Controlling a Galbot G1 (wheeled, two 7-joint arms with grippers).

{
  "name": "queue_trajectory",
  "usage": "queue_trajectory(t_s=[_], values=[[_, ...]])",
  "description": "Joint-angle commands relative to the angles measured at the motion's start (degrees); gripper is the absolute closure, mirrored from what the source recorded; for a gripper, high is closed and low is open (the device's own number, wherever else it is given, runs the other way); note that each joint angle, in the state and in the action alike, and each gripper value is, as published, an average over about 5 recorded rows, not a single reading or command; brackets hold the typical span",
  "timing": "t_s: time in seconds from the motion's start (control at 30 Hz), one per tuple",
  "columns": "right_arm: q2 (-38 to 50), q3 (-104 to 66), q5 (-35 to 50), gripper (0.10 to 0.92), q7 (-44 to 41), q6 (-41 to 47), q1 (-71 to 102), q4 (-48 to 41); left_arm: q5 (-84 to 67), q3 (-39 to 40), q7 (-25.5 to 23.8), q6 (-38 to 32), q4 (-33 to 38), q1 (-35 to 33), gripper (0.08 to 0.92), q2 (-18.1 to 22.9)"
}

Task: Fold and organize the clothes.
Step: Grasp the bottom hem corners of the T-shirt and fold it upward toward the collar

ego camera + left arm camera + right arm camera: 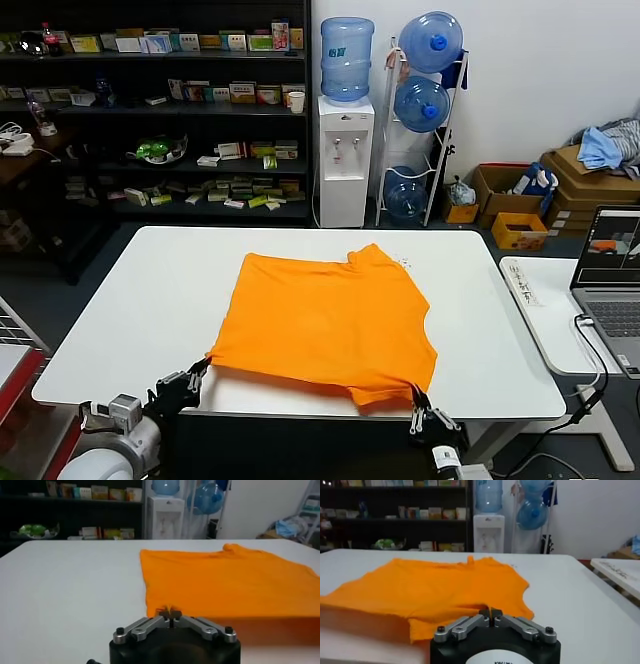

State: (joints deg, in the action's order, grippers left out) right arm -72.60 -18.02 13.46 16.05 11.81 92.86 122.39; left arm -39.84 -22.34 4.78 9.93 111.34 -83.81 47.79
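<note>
Pinching down at the table's near edge, my left gripper (203,368) had its fingers closed tight on the near left corner of the orange T-shirt (330,325). My right gripper (417,398) was clamped just as hard on the near right corner. The left wrist view showed a tuft of orange cloth caught between the fingertips. Between and beyond them, the shirt lay spread on the white table (150,310), neck towards the right side. Farther back stood the water dispenser (345,160) and dark shelves (150,110).

No legible text or labels.
</note>
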Motion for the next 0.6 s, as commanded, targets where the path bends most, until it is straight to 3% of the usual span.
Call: queue_trajectory(t_s=[0.03, 0.3, 0.6], values=[[0.7, 0.4, 3.4, 0.900, 1.1, 1.2, -11.2, -2.8, 0.2, 3.9, -1.8, -3.5, -4.0, 11.1, 0.904, 0.6], [2.5, 4.0, 8.3, 0.900, 3.2, 4.6, -22.7, -10.1, 1.8, 10.1, -4.5, -5.9, -13.2, 20.6, 0.904, 1.4], [2.3, 6.9, 9.8, 0.892, 3.8, 7.1, -29.6, -16.4, 4.4, 13.5, -5.4, -5.9, -19.4, 26.2, 0.898, 3.1]])
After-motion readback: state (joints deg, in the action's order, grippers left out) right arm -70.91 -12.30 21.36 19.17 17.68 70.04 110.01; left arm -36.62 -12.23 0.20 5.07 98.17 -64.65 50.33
